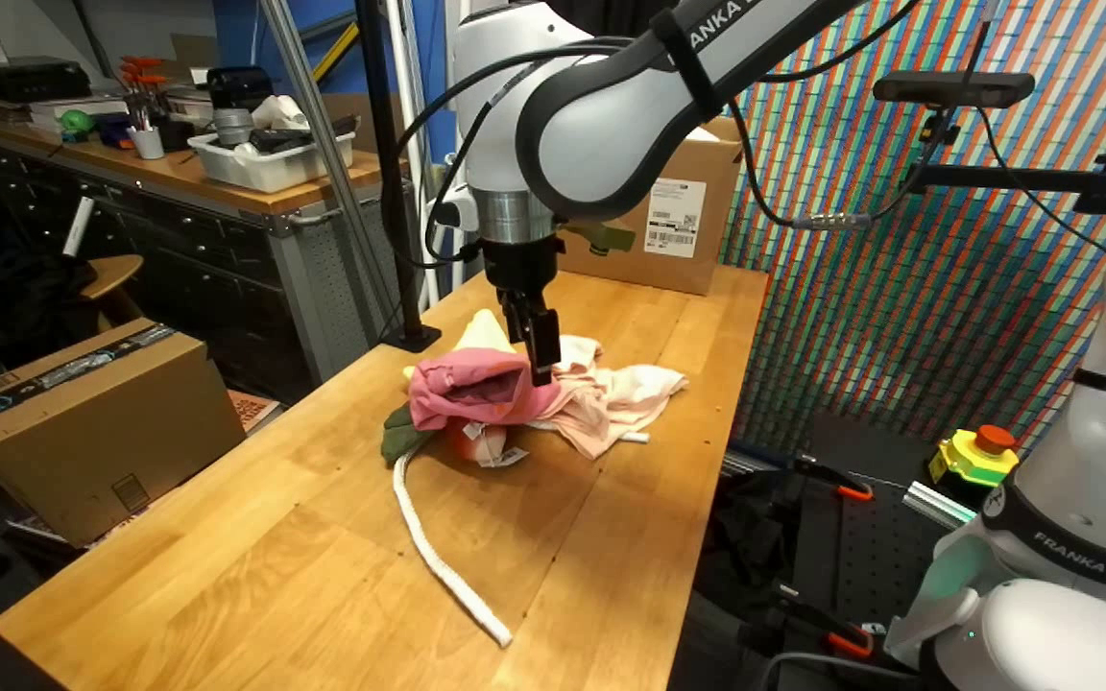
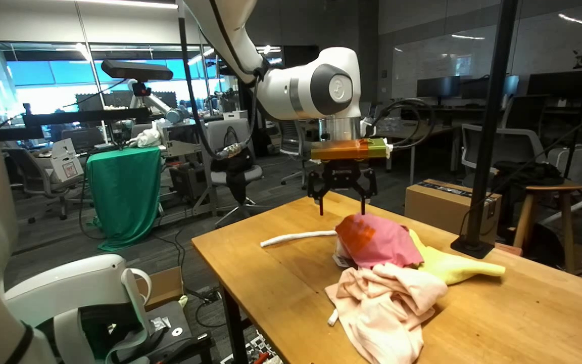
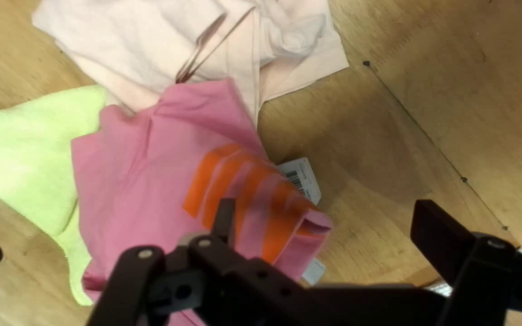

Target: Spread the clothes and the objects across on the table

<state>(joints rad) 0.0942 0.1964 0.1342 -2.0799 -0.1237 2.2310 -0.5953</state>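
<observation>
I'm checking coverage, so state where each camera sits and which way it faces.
An exterior view: raised above the table, facing diagonally across toward an office chair; shows arm and gripper.
An exterior view: raised, facing along the table toward a labelled cardboard box; shows arm and gripper.
Wrist view: on the arm's end, facing down at the pink cloth; shows gripper fingers.
Both exterior views share table, pink cloth and gripper, from roughly opposite directions.

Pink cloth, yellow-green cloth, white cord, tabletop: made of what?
Pink cloth: fabric, matt and smooth, maybe cotton jersey; soft folds show.
Yellow-green cloth: probably fleece or terry; surface and edge look fuzzy.
White cord: likely braided or knitted textile, matt; ribbed texture, loose curve.
Tabletop: wood, perhaps varnished; plank joints and grain show, with faint sheen.
</observation>
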